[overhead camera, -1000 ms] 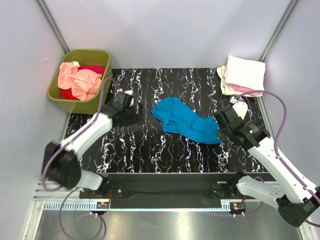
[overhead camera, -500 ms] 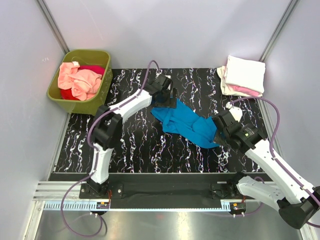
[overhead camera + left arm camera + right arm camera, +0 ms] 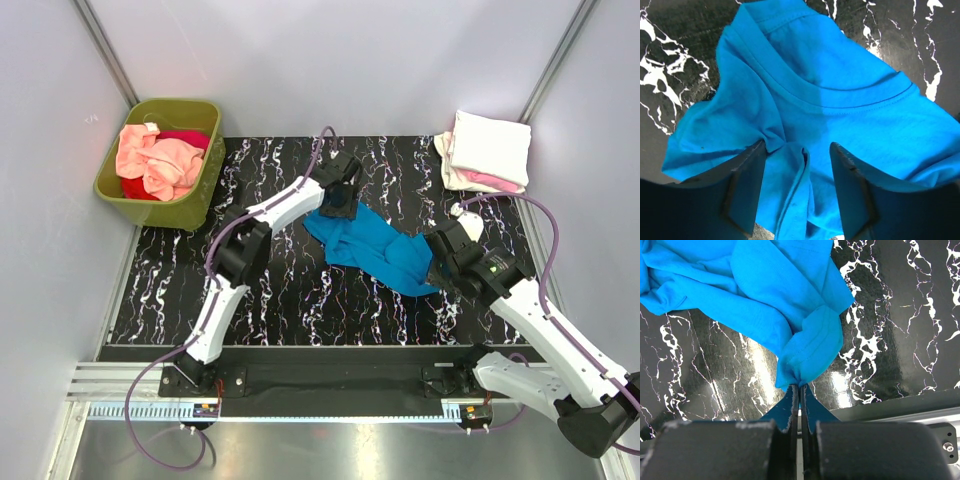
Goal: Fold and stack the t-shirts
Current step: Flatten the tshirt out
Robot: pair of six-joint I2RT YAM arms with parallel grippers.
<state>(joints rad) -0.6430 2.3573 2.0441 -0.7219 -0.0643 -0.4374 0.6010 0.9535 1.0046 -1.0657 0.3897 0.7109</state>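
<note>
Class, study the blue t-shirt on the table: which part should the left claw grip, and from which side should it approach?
Probably best: grip the raised fold beside the neckband of the blue t-shirt, coming straight down. The fold stands proud between the fingers of the open left claw, while the right claw pinches the opposite end.

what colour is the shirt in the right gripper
Bright blue; the shirt shows best in the right wrist view.
</note>
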